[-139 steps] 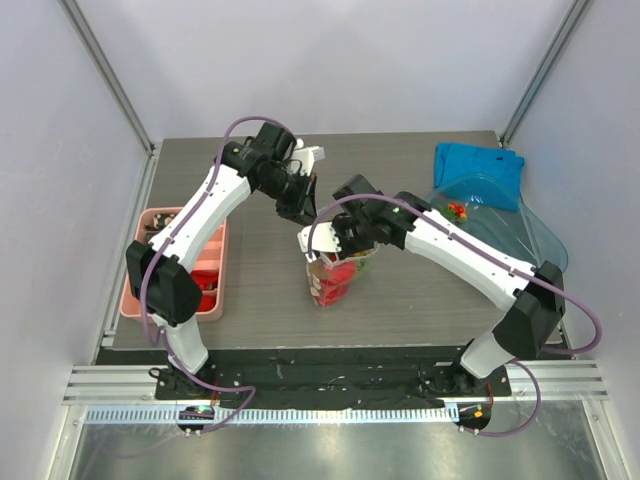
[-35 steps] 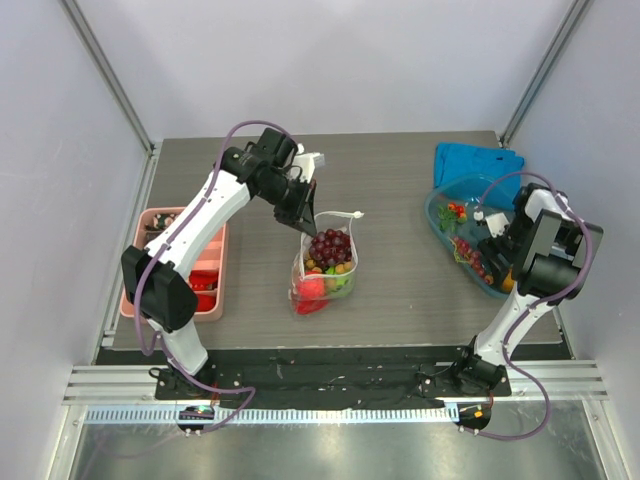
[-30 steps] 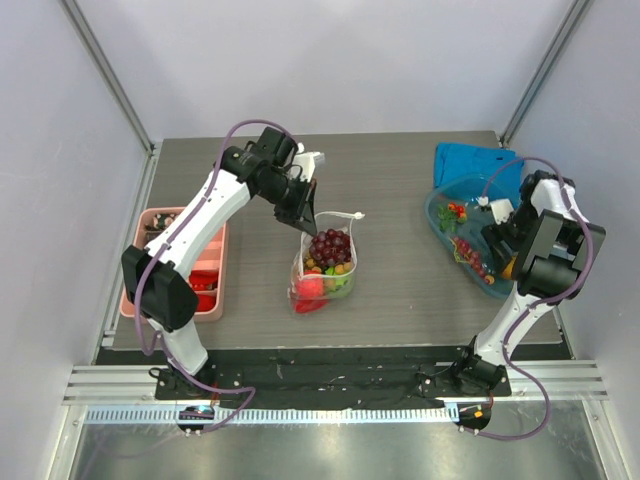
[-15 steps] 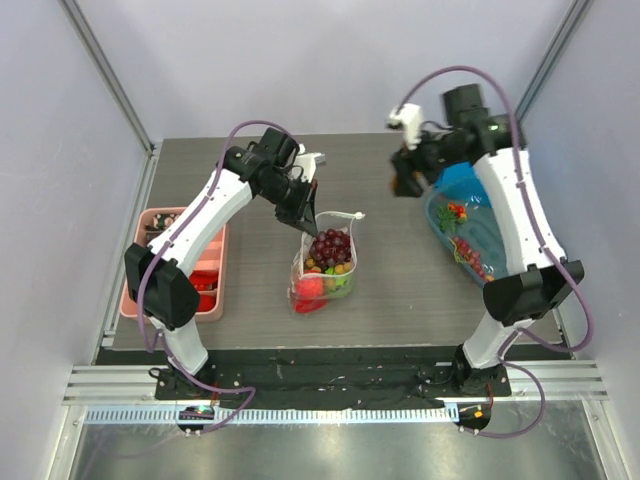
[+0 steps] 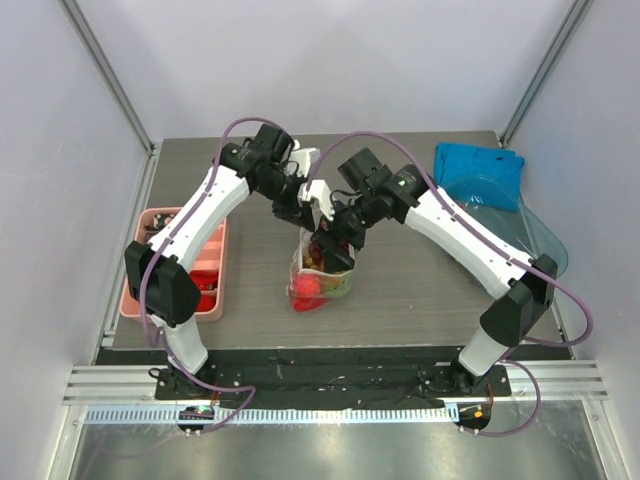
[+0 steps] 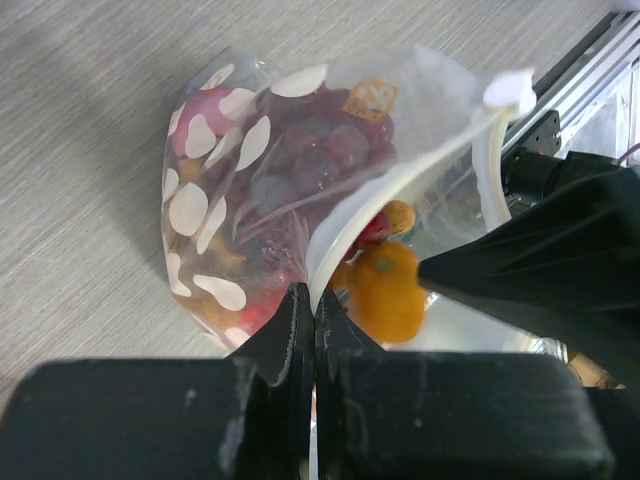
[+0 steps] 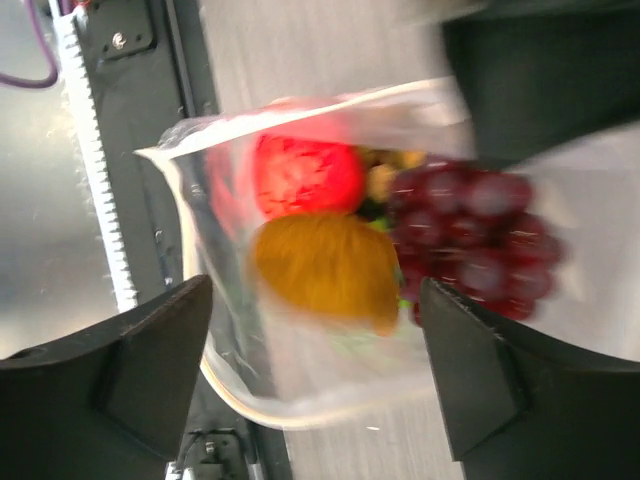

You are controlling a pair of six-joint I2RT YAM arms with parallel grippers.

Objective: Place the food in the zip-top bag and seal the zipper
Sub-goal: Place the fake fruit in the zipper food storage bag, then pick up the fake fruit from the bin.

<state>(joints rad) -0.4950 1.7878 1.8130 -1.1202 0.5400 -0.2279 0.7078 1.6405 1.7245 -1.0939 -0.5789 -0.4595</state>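
The zip-top bag [image 5: 322, 285] stands upright at mid-table, clear with white dots [image 6: 240, 150], mouth open. My left gripper [image 5: 303, 218] is shut on its rim [image 6: 313, 300], holding up the whitish zipper [image 6: 345, 213]. Inside the bag lies food: a dark grape bunch [image 7: 470, 245], a red piece [image 7: 305, 175] and an orange piece [image 7: 325, 265] near the top. My right gripper [image 5: 333, 235] hangs just over the mouth. It stands open [image 7: 315, 300] with the orange piece below the gap, touching neither finger.
A pink compartment tray [image 5: 140, 270] sits at the table's left edge. A clear blue-tinted tub [image 5: 505, 225] and a blue cloth [image 5: 478, 165] are at the back right. The two grippers are close together over the bag.
My right arm swung from the back right by the tub to above the bag, and its jaws opened wider. An orange piece now lies in the bag's mouth. The left gripper kept its hold.
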